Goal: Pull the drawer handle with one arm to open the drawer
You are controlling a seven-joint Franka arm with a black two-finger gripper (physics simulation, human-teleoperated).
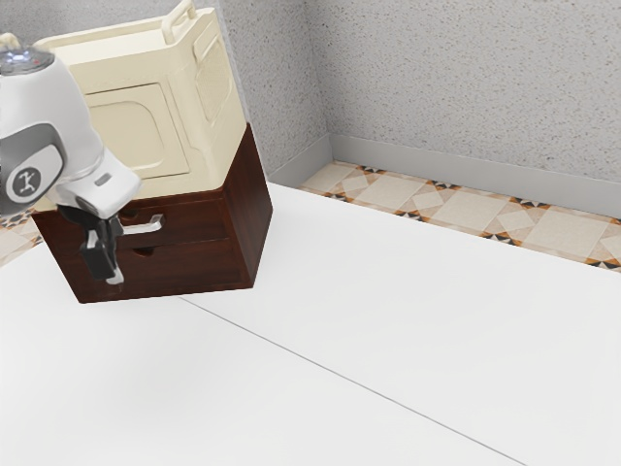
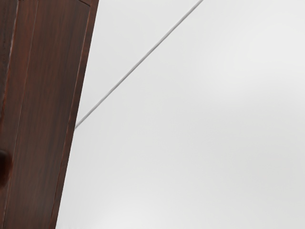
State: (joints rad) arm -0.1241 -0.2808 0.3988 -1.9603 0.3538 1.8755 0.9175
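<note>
Dark reddish-brown wood formed the cabinet [image 1: 255, 218], the reference for all positions below. The metal handle [image 1: 146, 226] was mounted on the cabinet's front, on the face of the upper drawer [image 1: 201, 225]. That face appeared flush with the cabinet, so the drawer was judged closed. The handle projected forward, presumably to give a grip or hook point for the pull.

The black gripper [image 1: 109, 274] pointed downward at the cabinet's front, beside the handle in the exterior view. Finger state: could not be determined; neither a released nor a clenched condition could be confirmed, nor contact with the handle. The downward attitude was probably chosen to straddle the bar or reach behind it.

A cream container [image 1: 136, 131] rested on top of the cabinet; its weight likely helped to resist tipping or sliding under load. The white table [image 1: 388, 320] extended ahead of the cabinet, along the likely drawer travel.

Next step, as judged: secure the handle, then draw straight away from the cabinet. Caution: an off-axis pull risked slipping off the bar or skewing the cabinet.
</note>
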